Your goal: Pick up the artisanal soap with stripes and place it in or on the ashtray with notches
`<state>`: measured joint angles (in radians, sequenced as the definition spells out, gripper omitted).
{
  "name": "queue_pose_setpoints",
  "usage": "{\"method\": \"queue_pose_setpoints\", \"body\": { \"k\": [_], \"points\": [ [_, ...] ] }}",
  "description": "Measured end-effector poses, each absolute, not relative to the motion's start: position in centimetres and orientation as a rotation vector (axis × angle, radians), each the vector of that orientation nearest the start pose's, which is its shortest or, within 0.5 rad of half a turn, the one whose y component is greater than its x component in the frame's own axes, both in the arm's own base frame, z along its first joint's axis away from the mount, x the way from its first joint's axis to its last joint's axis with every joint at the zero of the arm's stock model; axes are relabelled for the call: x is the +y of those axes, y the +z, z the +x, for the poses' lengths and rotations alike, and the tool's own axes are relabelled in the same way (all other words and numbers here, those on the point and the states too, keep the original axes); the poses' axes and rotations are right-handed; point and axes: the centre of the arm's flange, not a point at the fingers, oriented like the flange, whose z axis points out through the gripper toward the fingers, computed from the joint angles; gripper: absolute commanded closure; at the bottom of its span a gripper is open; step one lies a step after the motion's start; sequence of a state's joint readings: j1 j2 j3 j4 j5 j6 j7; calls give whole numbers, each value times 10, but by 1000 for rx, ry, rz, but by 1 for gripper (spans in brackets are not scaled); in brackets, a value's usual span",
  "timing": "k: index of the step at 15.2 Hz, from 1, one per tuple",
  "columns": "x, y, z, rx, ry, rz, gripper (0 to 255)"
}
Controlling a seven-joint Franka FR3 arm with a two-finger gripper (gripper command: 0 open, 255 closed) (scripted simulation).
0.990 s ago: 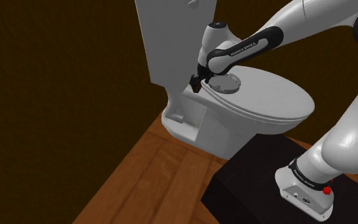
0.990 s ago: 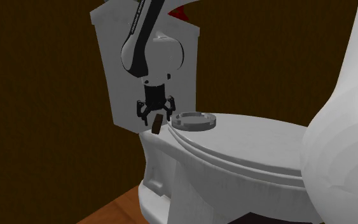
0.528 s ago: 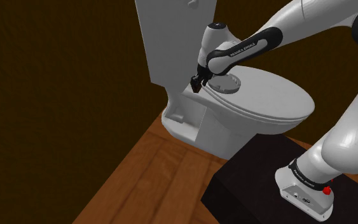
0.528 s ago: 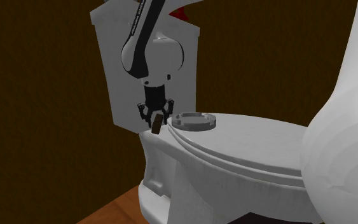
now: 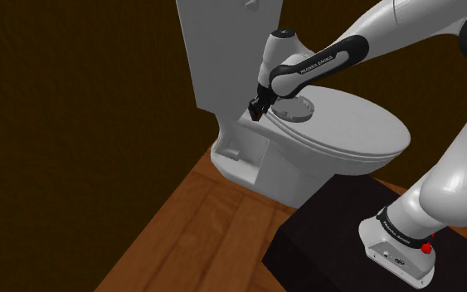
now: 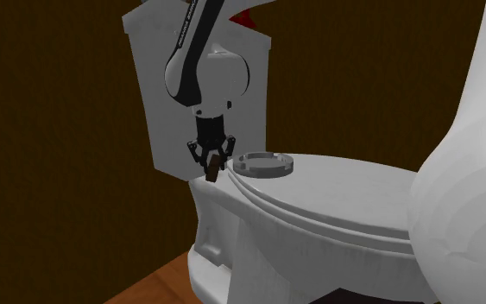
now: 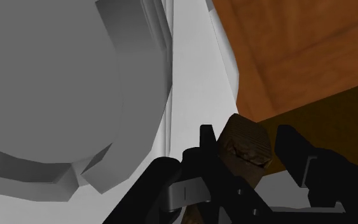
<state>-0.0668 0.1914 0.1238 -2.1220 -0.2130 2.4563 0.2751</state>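
Two fingers of my gripper [image 7: 247,132] straddle the brown soap [image 7: 244,146] (one touching, the other just off it), not clamped, on the toilet [image 6: 232,203] rim near the grey ashtray [image 6: 264,162].

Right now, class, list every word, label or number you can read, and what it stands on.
"FRANKA EMIKA": white letters on the arm's dark wrist joint.
White marks on the dark band near the arm's base: too small.
Letters on the arm's dark link, second exterior view: unreadable.
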Motion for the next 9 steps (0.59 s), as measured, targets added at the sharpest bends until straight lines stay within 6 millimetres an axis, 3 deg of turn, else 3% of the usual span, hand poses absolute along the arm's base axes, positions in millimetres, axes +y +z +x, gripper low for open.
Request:
{"method": "queue_pose_setpoints", "body": {
  "k": [2, 9],
  "points": [
    [32, 338, 581, 107, -265, -3226, 255],
    [31, 374, 582, 108, -266, -3226, 255]
  ]
}}
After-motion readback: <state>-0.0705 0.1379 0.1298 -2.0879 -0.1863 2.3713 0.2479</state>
